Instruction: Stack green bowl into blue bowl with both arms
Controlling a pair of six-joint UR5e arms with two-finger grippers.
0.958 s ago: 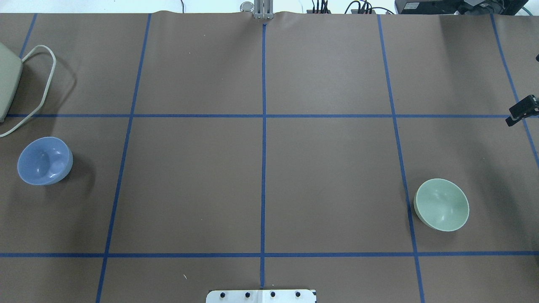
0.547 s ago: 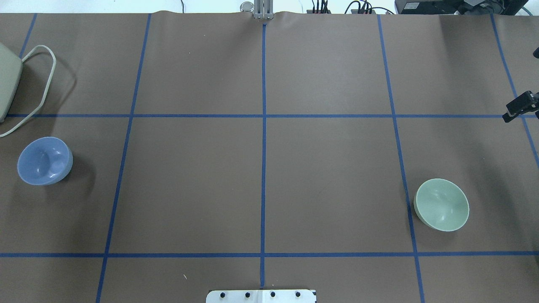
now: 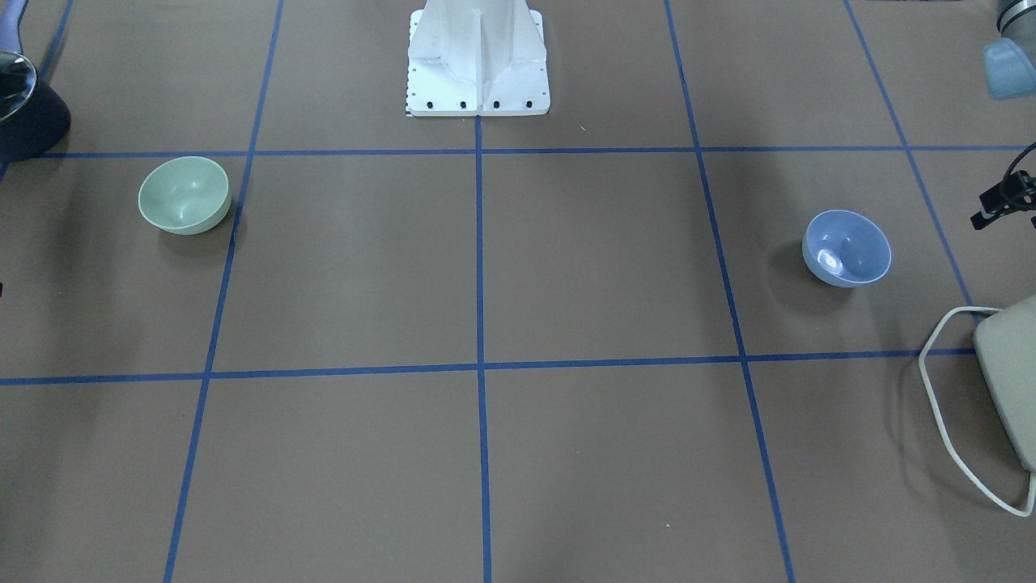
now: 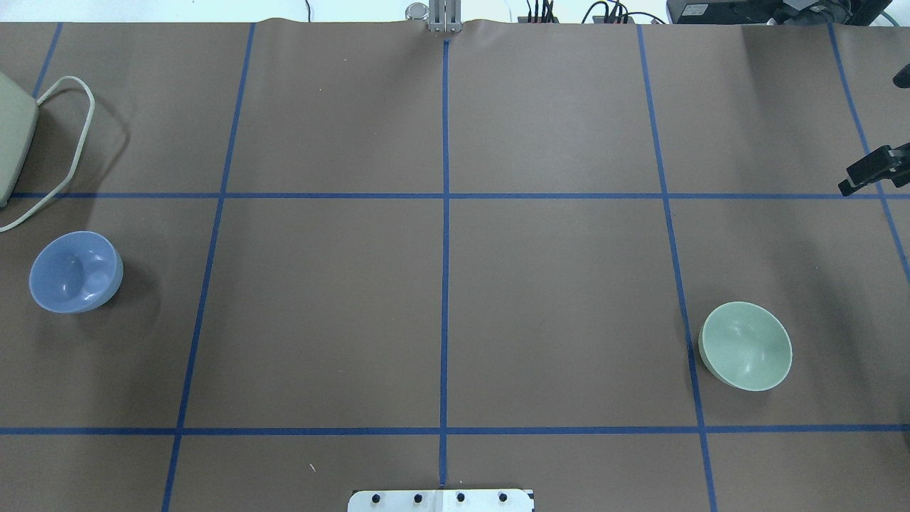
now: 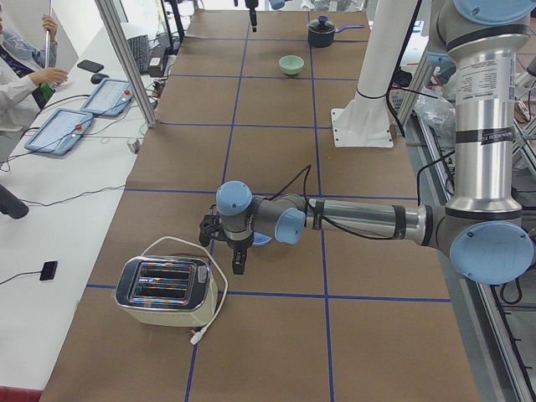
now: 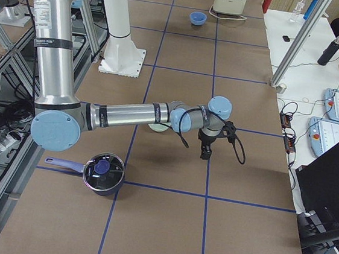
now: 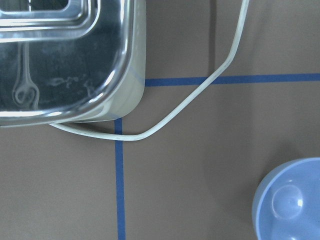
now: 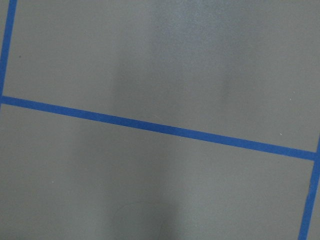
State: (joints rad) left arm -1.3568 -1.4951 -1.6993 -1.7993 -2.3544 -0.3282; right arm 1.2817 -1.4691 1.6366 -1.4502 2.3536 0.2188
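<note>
— Both claws have shifted: seen from overhead, the right one's black tip has crept a little farther in from the border. Both bowls sit where they were.

— Left side first, then.

— Over there the left claw (image 5: 237, 264) hangs between the toaster (image 5: 166, 291) and the blue bowl (image 4: 75, 272), which stands upright just off the claw's inner side. The wrist view catches the bowl only in a corner, so the claw is beside it, not above. The fingers are spread.

— And the right?

— From the right claw the green bowl (image 4: 745, 346) lies well apart, back toward the robot's base (image 3: 477, 65) and inward toward the middle. That wrist view shows only bare table (image 8: 165, 55) and tape (image 8: 150, 127). The bowl is round, mouth up, so there is no long axis to match. Here too the fingers are spread. Neither claw seems to touch a bowl, and the left claw is the nearer to its own.
</note>
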